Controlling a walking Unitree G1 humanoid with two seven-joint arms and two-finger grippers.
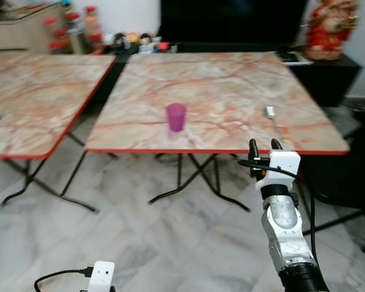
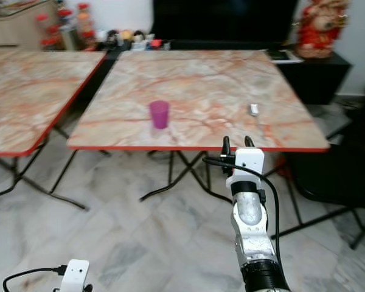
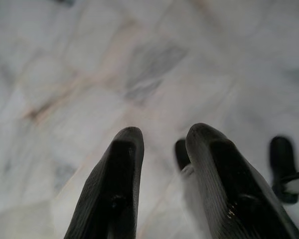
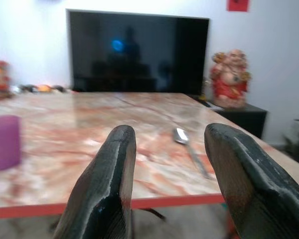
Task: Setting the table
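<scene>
**Fingers parted before the table edge**

Fingers (image 4: pixel 102 191) of the right gripper (image 1: pixel 263 145) stand apart with nothing between them, raised just short of the red rim of a marble-patterned table (image 1: pixel 219 97). On the table, a spoon (image 1: pixel 271 114) lies near the right side, beyond the gripper. A purple cup (image 1: pixel 176 117) stands upright, well to its left. Left gripper (image 3: pixel 164 149) hangs low over the tiled floor (image 1: pixel 140 231), fingers slightly parted and empty.
</scene>
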